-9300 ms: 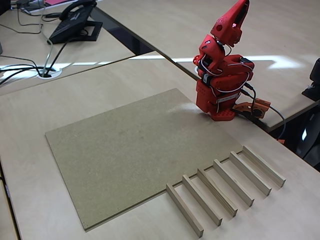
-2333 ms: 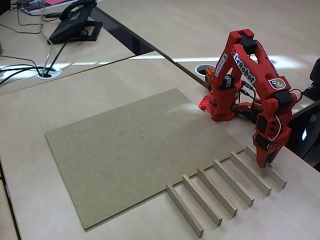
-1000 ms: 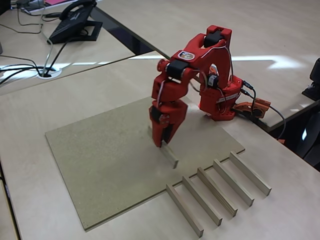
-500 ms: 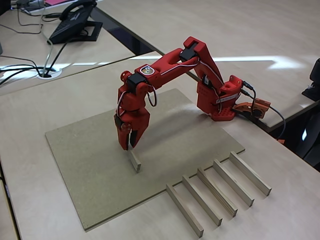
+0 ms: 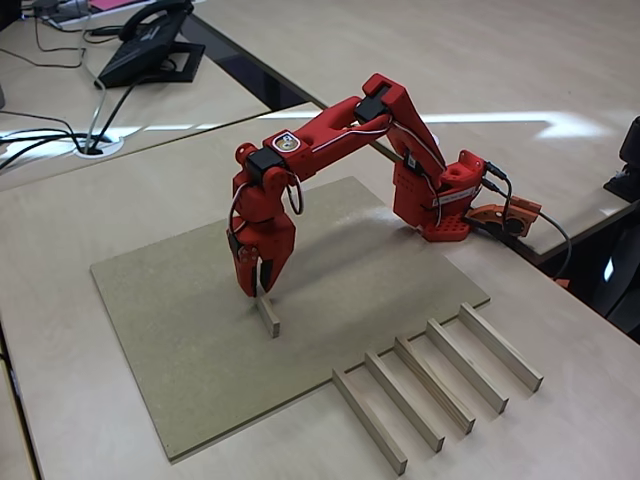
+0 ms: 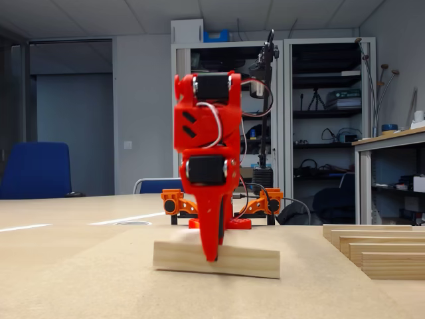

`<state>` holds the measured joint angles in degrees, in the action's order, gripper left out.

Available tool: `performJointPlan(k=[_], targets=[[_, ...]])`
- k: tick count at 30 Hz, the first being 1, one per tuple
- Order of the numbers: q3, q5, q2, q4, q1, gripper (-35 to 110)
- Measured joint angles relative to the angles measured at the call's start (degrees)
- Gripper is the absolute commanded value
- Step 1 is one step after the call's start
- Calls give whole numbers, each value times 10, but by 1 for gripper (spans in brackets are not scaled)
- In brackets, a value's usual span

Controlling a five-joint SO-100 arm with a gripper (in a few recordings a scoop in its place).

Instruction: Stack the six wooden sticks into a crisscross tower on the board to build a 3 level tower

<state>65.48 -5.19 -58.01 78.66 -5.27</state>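
Gripper (image 5: 258, 290) at frame centre, fingers closed on one stick (image 5: 267, 315) lying on the board (image 5: 180, 300); five sticks (image 5: 440, 375) wait lower right.

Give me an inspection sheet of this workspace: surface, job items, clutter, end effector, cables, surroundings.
Surface: pale smooth desk carrying a tan speckled fibreboard panel.
Job items: one pale wooden stick lies on the panel; five more pale wooden sticks lie in a row on the desk beside it; no tower yet.
Clutter: nothing seen on the panel.
End effector: red two-finger end effector near the stick's middle, fingers astride it; grip unclear.
Cables: black cable from the arm's base; black cables into a desk grommet.
Surroundings: black desk phone; shelving; blue chair.
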Motion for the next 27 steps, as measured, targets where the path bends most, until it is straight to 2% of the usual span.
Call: performJointPlan(k=[6, 27], targets=[[-3, -2, 11, -2, 6, 10], [4, -24, 14, 30, 7, 18]])
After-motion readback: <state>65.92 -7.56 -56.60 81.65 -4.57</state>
